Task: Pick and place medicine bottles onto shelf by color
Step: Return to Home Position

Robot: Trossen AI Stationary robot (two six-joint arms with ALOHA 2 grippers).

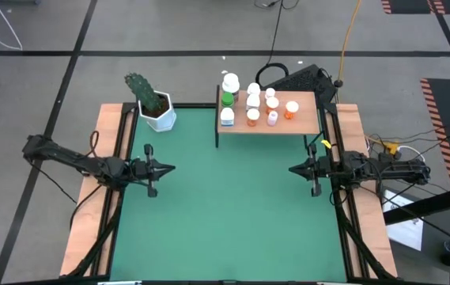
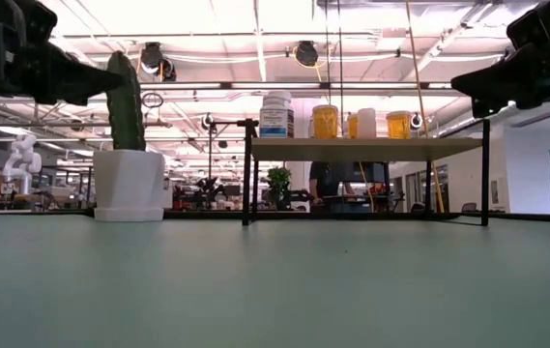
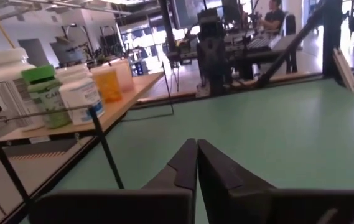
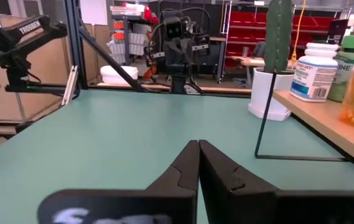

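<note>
Green mat point(image 1: 232, 214) between left end effector point(image 1: 171, 168) and right end effector point(image 1: 292, 169), both closed, empty.

The left arm point(image 1: 74, 161) and right arm point(image 1: 383, 168) are presenting near-black segmented links with bulkier joint housings. The left gripper point(image 1: 171, 168) and right gripper point(image 1: 292, 169) are each carrying two black fingers point(image 3: 180, 171) tapering into flat wedge tips. The right wrist housing is bearing pale lettering point(image 4: 71, 214), too blurred to read.
</note>
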